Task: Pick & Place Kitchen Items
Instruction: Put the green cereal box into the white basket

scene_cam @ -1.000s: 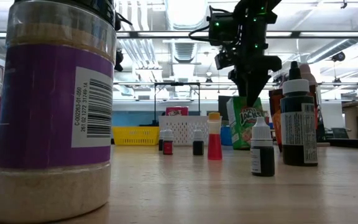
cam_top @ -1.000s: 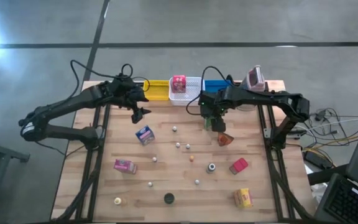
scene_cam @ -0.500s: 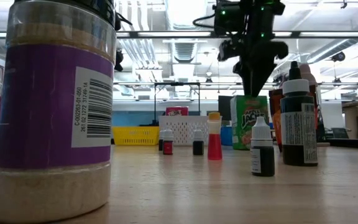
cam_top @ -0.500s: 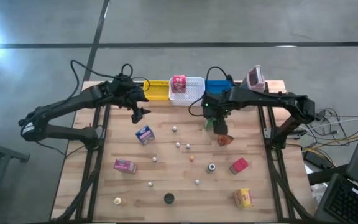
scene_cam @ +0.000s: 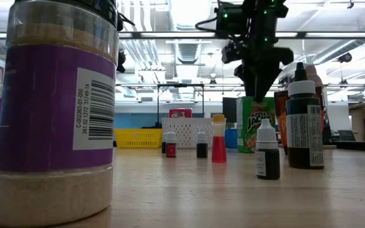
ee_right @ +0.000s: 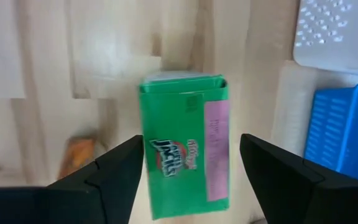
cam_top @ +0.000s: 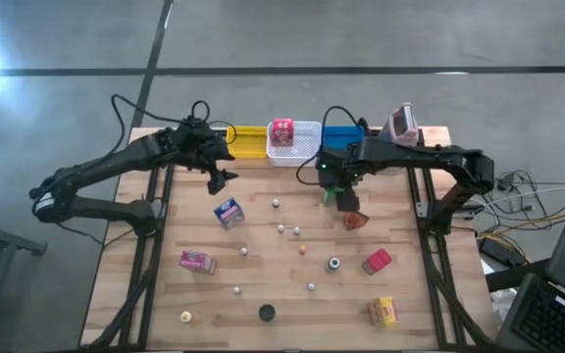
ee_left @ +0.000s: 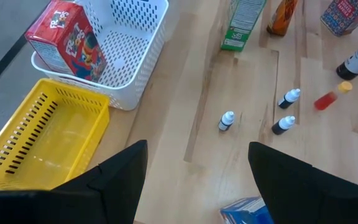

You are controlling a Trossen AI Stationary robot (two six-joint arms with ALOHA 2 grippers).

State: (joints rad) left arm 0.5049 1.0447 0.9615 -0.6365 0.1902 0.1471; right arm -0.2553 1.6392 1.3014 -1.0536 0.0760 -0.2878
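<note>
My right gripper [ee_right: 191, 138] is open and points down over an upright green box [ee_right: 182, 149], one finger on either side of its top. In the low view the gripper [scene_cam: 260, 88] hangs just over the box [scene_cam: 253, 123], which stands on its base near the far edge. I see no touch. My left gripper [ee_left: 197, 147] is open and empty, hovering near the yellow bin [cam_top: 248, 142]. Blue [cam_top: 228, 211], pink [cam_top: 197, 261], red [cam_top: 377, 261], yellow [cam_top: 384, 312] and brown [cam_top: 355, 220] packets lie on the table.
A yellow bin, a white basket [cam_top: 307, 147] holding a red box [cam_top: 282, 131], and a blue bin [cam_top: 341, 137] line the far edge, beside a pink-grey device [cam_top: 402, 123]. Small dropper bottles [ee_left: 227, 121] and a dark round piece [cam_top: 266, 313] dot the middle. A large spice jar [scene_cam: 56, 114] fills the low view's near side.
My right gripper has risen slightly over the green box. The left arm has kept still.
</note>
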